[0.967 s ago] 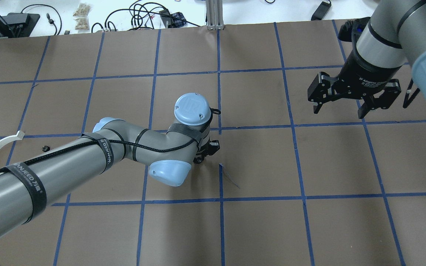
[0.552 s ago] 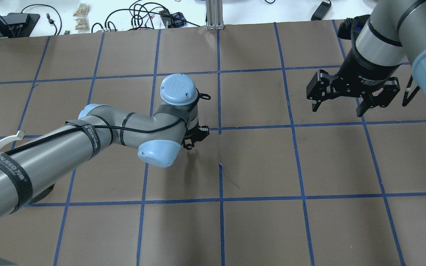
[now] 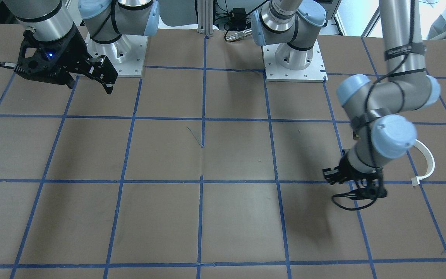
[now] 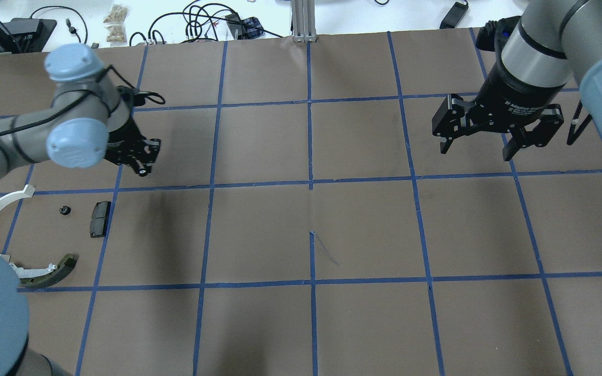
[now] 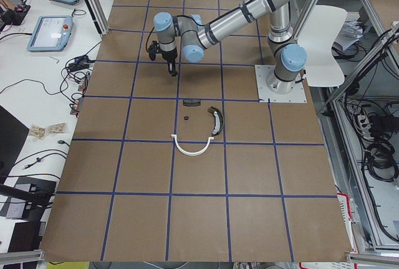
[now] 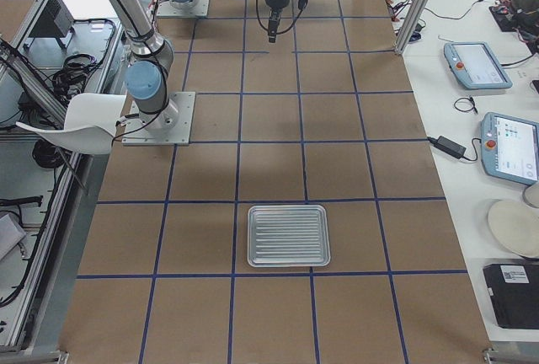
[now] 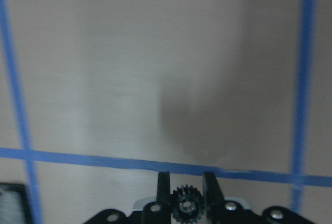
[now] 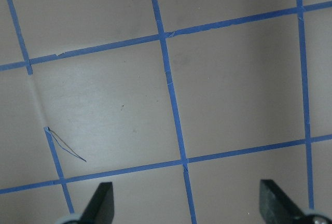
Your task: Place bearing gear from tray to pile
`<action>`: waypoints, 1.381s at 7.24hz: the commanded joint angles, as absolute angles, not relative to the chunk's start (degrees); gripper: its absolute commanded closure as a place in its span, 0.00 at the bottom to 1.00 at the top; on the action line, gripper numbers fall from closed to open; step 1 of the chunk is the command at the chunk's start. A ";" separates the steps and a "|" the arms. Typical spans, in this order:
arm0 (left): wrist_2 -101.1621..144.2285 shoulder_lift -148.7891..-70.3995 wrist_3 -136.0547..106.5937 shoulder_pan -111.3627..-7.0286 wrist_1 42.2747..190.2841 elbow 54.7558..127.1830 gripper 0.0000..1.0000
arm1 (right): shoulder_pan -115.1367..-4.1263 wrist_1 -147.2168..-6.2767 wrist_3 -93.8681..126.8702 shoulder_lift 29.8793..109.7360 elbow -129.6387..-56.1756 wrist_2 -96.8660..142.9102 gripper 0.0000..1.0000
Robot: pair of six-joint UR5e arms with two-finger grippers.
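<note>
While left hand [image 7: 186, 182] pinches bearing gear [image 7: 187, 206], right hand [image 4: 475, 150] hangs spread; tray [image 6: 288, 235] well apart.

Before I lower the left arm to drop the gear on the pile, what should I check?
1. Gear clamped in the left claw: ok.
2. Left claw above the pile: not ok; it hangs beyond the black pad, across a tape line.
3. Bare table beside the black pad for the gear: ok.
4. Right claw open, empty, far off: ok.
5. Left claw's height over the table: clear of it; by how much, cannot tell.
</note>
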State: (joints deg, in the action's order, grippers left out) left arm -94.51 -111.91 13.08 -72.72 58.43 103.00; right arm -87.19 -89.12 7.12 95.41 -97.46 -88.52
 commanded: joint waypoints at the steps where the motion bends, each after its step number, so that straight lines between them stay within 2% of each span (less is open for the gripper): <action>1: -94.57 -112.85 30.25 -61.11 56.36 103.53 1.00 | -87.19 -89.47 6.68 95.27 -97.64 -89.29 0.00; 3: -94.83 -113.99 35.13 -56.88 53.26 103.71 1.00 | -87.19 -89.47 6.42 95.36 -97.47 -89.12 0.00; 6: -94.75 -114.87 37.53 -54.14 51.94 103.97 0.89 | -87.19 -89.30 6.33 95.36 -97.73 -89.03 0.00; 7: -94.31 -114.79 37.79 -54.05 52.03 104.32 0.01 | -87.19 -89.30 6.59 95.36 -97.73 -88.34 0.00; 10: -94.40 -112.69 36.83 -55.10 57.18 102.23 0.00 | -87.19 -89.64 6.24 95.36 -97.56 -88.59 0.00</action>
State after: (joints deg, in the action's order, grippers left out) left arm -94.52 -113.81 37.18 -54.36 54.17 103.38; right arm -87.19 -89.38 6.39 95.36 -97.61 -88.54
